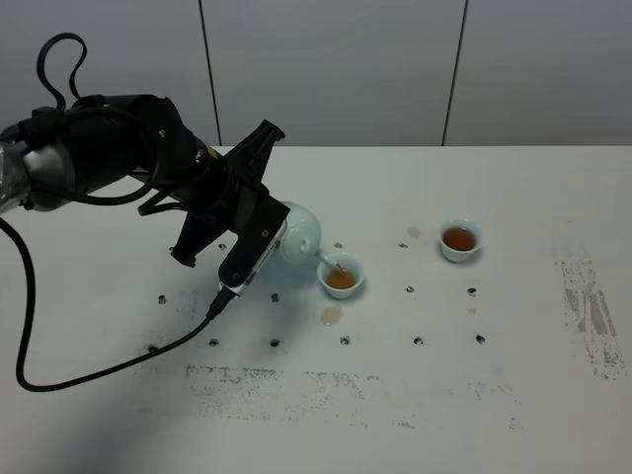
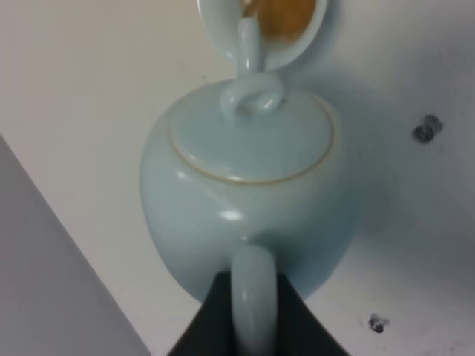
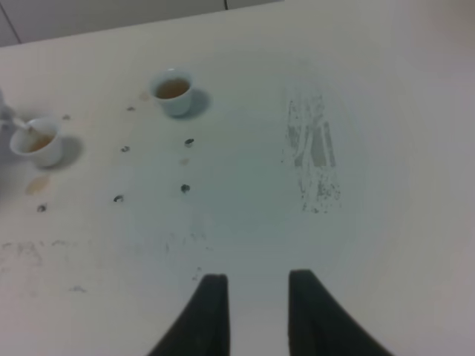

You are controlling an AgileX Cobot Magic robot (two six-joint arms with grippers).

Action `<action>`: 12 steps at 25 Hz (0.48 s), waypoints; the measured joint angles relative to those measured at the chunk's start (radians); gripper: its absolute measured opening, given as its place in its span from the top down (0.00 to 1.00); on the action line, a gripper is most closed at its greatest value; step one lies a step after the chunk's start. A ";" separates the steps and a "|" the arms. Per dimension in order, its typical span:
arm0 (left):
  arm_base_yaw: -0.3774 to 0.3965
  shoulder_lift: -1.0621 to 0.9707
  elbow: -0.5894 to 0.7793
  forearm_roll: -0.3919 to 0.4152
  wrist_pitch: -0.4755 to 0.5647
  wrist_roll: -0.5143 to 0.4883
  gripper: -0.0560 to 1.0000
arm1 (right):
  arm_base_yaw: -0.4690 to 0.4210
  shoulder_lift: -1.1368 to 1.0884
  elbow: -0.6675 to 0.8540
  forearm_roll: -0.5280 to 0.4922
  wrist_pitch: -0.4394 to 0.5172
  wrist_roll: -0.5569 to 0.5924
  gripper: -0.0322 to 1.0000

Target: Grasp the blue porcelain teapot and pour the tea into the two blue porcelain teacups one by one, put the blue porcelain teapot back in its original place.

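Note:
The pale-blue teapot point(image 1: 299, 233) is tilted with its spout over the near teacup point(image 1: 341, 276), which holds brown tea. My left gripper point(image 1: 269, 235) is shut on the teapot's loop handle point(image 2: 252, 293); the left wrist view shows the lid point(image 2: 252, 141), the spout and the cup point(image 2: 286, 22) below it. The second teacup point(image 1: 460, 239), also holding brown tea, stands to the right; it also shows in the right wrist view point(image 3: 174, 90), as does the near cup point(image 3: 37, 141). My right gripper point(image 3: 257, 311) is open and empty above the bare table, out of the high view.
A small brown tea spill point(image 1: 331, 315) lies in front of the near cup, another stain point(image 1: 414, 233) left of the far cup. Dark marker dots point(image 1: 410, 289) and scuffed grey patches point(image 1: 588, 306) mark the white table. A black cable point(image 1: 59, 380) loops over the table's left.

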 joint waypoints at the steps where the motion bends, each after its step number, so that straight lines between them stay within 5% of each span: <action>1: -0.002 -0.004 0.000 0.009 0.000 0.000 0.85 | 0.000 0.000 0.000 0.000 0.000 0.000 0.76; 12: -0.017 -0.017 0.000 0.056 0.005 0.001 0.85 | 0.000 0.000 0.000 0.000 0.000 0.000 0.76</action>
